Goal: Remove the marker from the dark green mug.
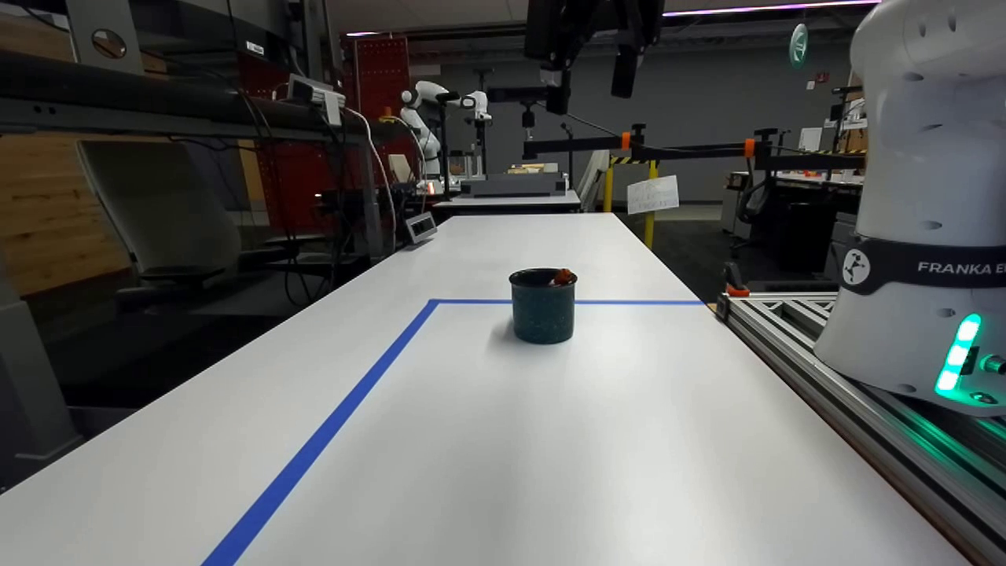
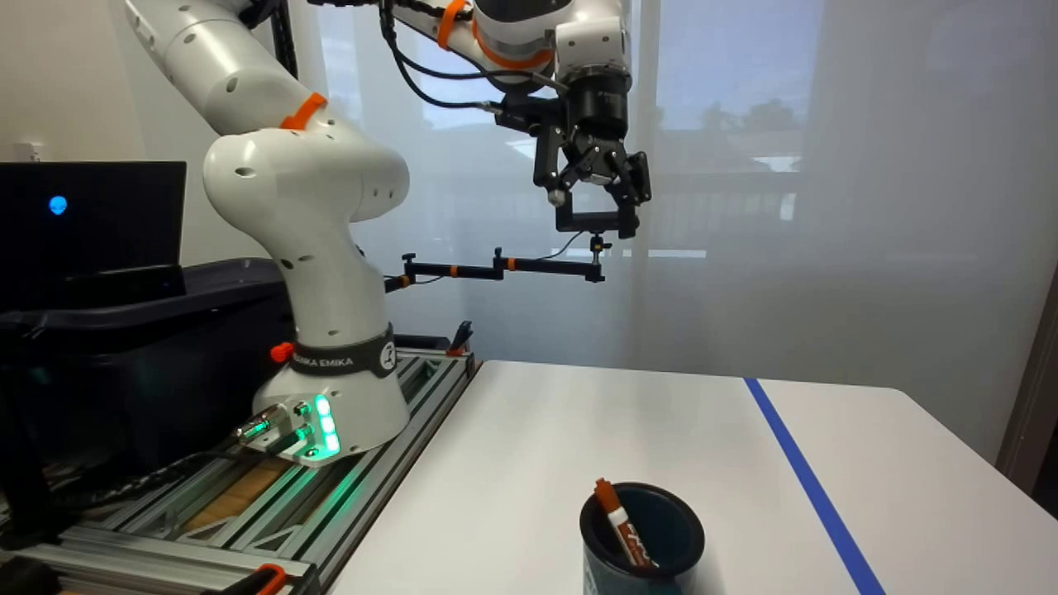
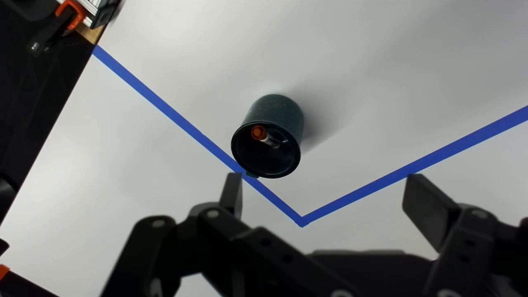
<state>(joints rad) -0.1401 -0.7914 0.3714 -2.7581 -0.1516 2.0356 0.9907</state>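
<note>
The dark green mug stands upright on the white table in both exterior views (image 1: 543, 316) (image 2: 674, 533) and in the wrist view (image 3: 281, 109). The marker stands tilted inside the mug, its reddish-brown cap leaning at the rim; it shows in both exterior views (image 1: 563, 277) (image 2: 621, 524) and in the wrist view (image 3: 259, 133). The marker's lower end is hidden inside the mug. My gripper (image 3: 324, 183) is wide open and empty. In both exterior views the gripper (image 1: 591, 88) (image 2: 593, 211) hangs high above the table, well apart from the mug and marker.
Blue tape (image 1: 346, 409) marks a corner on the white table (image 1: 471, 472), close to the mug. The robot base (image 1: 927, 314) stands on a metal rail frame along a table edge. A black jointed arm (image 2: 545, 266) reaches out behind the gripper. A small grey device (image 1: 421, 228) sits at the table's edge.
</note>
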